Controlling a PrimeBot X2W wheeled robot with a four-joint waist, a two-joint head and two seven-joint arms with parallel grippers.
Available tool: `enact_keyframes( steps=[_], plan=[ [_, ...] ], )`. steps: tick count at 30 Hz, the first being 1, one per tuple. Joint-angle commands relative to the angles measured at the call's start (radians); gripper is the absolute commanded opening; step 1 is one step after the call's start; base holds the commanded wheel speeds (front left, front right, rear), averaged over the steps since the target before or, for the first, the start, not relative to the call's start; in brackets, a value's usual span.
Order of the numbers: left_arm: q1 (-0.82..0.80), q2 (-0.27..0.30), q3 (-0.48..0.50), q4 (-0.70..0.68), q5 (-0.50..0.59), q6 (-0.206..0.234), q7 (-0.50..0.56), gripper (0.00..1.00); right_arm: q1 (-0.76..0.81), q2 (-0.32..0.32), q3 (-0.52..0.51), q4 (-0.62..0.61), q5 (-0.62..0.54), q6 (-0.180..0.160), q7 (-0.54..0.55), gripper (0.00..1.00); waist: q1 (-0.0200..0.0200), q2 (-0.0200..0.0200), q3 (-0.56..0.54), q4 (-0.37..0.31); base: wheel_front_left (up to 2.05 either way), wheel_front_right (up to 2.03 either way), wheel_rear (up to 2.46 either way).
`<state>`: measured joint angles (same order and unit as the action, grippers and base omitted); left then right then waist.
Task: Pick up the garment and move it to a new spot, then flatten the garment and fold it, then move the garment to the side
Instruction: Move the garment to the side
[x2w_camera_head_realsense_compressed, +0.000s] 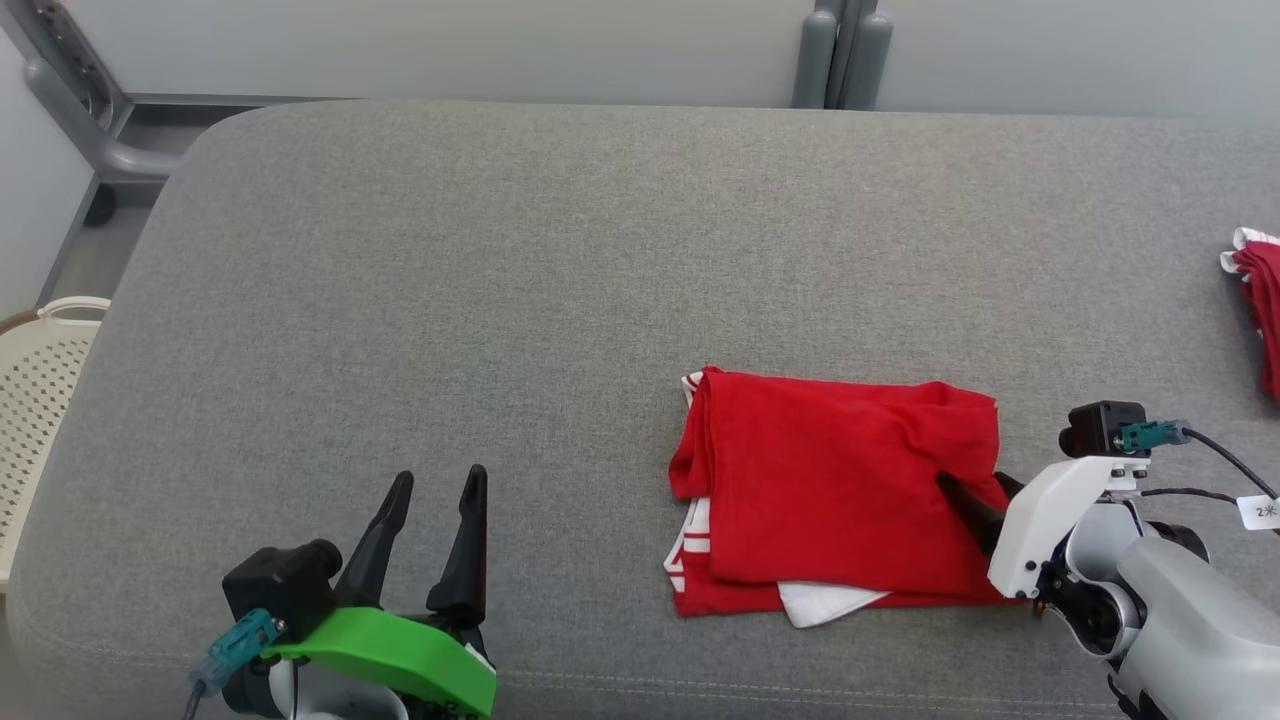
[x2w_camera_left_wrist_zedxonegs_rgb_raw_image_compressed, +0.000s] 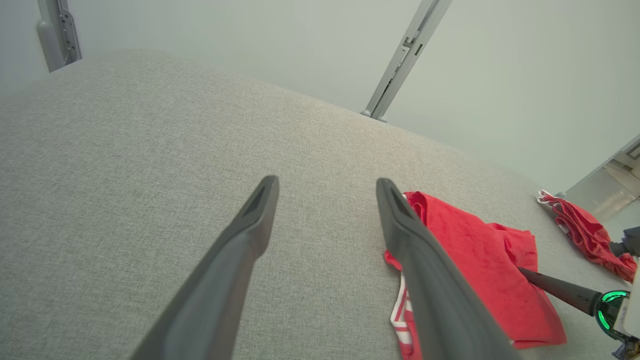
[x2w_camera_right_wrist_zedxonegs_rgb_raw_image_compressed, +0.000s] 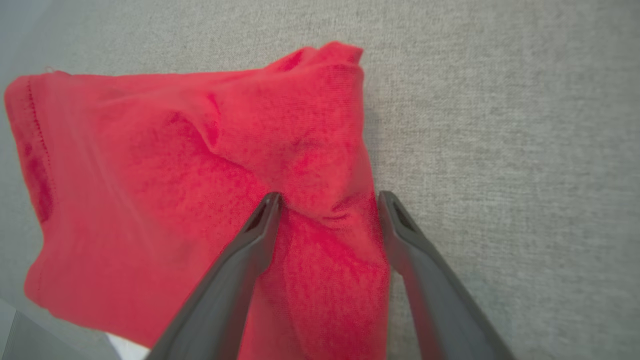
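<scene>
The grey padded surface (x2w_camera_head_realsense_compressed: 500, 300) carries the folded red garment (x2w_camera_head_realsense_compressed: 830, 480) at near right. The right gripper (x2w_camera_right_wrist_zedxonegs_rgb_raw_image_compressed: 327, 200) stands spread, straddling the garment's right edge (nothing pinched yet). The left gripper (x2w_camera_head_realsense_compressed: 440, 475) hangs released at near left. I judge the pinch should go deep enough to catch every layer. A cable tag (x2w_camera_head_realsense_compressed: 1262, 511) reads "2米".

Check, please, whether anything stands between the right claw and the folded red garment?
Nothing visible does. The right claw is open and at the folded red garment, its fingers straddling the garment's right edge. Another red garment lies farther right on the grey cushion.
</scene>
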<state>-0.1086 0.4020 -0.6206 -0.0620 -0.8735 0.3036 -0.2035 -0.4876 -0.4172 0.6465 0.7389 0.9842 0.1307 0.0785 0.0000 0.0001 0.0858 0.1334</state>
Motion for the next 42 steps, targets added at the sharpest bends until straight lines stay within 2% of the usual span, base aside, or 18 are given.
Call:
enact_keyframes(
  steps=[1, 3, 4, 5, 6, 7, 8, 9, 15, 20, 27, 31, 36, 42],
  plan=[
    [-0.014, 0.008, 0.001, 0.002, 0.008, -0.002, -0.001, 1.00, -0.006, 0.008, 0.002, 0.007, 0.026, 0.000, 0.008, 1.00, 0.0000, -0.0001, 0.006, 0.012, 0.00, 0.00, 0.00],
    [-0.015, 0.009, 0.002, 0.000, 0.009, -0.001, -0.002, 1.00, -0.010, 0.010, 0.005, 0.015, 0.039, 0.000, 0.012, 1.00, 0.0000, -0.0001, 0.006, 0.016, 0.00, 0.00, 0.00],
    [-0.015, 0.010, 0.003, -0.001, 0.009, 0.000, -0.002, 1.00, -0.011, 0.012, 0.008, 0.018, 0.046, 0.000, 0.012, 0.91, 0.0000, -0.0001, 0.005, 0.018, 0.00, 0.00, 0.00],
    [-0.015, 0.011, 0.003, -0.002, 0.009, 0.001, -0.003, 1.00, -0.013, 0.015, 0.011, 0.022, 0.050, 0.000, 0.012, 0.55, 0.0000, -0.0001, 0.004, 0.019, 0.00, 0.00, 0.00],
    [-0.014, 0.012, 0.004, -0.002, 0.009, 0.002, -0.003, 1.00, -0.016, 0.016, 0.016, 0.023, 0.055, 0.000, 0.011, 0.40, 0.0000, -0.0001, 0.003, 0.020, 0.00, 0.00, 0.00],
    [-0.014, 0.013, 0.004, -0.003, 0.009, 0.002, -0.003, 1.00, -0.020, 0.017, 0.021, 0.025, 0.059, 0.000, 0.009, 0.30, 0.0000, -0.0001, 0.002, 0.021, 0.00, 0.00, 0.00],
    [-0.015, 0.013, 0.004, -0.003, 0.009, 0.003, -0.003, 1.00, -0.023, 0.019, 0.026, 0.023, 0.064, 0.000, 0.003, 0.13, 0.0000, -0.0001, 0.002, 0.021, 0.00, 0.00, 0.00],
    [-0.015, 0.013, 0.004, -0.003, 0.009, 0.004, -0.004, 1.00, -0.026, 0.021, 0.029, 0.024, 0.068, 0.000, -0.004, 0.00, 0.0000, -0.0001, 0.001, 0.021, 0.00, 0.00, 0.00],
    [-0.014, 0.016, 0.003, -0.010, 0.017, 0.006, -0.009, 1.00, -0.049, 0.026, 0.045, 0.026, 0.084, 0.000, -0.040, 0.00, 0.0000, -0.0001, -0.006, 0.008, 0.00, 0.00, 0.00],
    [0.007, 0.017, 0.000, -0.014, 0.015, 0.007, -0.010, 1.00, -0.073, 0.001, 0.065, 0.014, 0.092, 0.000, -0.056, 0.00, 0.0000, -0.0001, -0.024, -0.031, 0.00, 0.00, 0.00],
    [0.021, 0.013, -0.010, -0.025, 0.015, 0.013, -0.007, 1.00, -0.112, -0.054, 0.086, 0.009, 0.086, 0.000, -0.036, 0.00, 0.0000, -0.0001, -0.050, -0.128, 0.00, 0.00, 0.00],
    [0.024, 0.006, -0.015, -0.031, 0.018, 0.011, -0.011, 1.00, -0.154, -0.087, 0.090, 0.011, 0.070, 0.000, -0.013, 0.00, 0.0000, -0.0001, -0.053, -0.213, 0.00, 0.00, 0.00],
    [-0.004, -0.010, -0.028, -0.036, 0.031, 0.003, -0.015, 1.00, -0.195, -0.104, 0.080, 0.016, 0.058, 0.000, -0.004, 0.00, 0.0000, -0.0001, -0.024, -0.289, 0.00, 0.00, 0.00],
    [-0.054, -0.035, -0.052, -0.020, 0.051, -0.012, -0.014, 1.00, -0.230, -0.114, 0.061, 0.016, 0.047, 0.000, -0.009, 0.00, 0.0000, -0.0001, 0.031, -0.341, 0.00, 0.00, 0.00]
  ],
)
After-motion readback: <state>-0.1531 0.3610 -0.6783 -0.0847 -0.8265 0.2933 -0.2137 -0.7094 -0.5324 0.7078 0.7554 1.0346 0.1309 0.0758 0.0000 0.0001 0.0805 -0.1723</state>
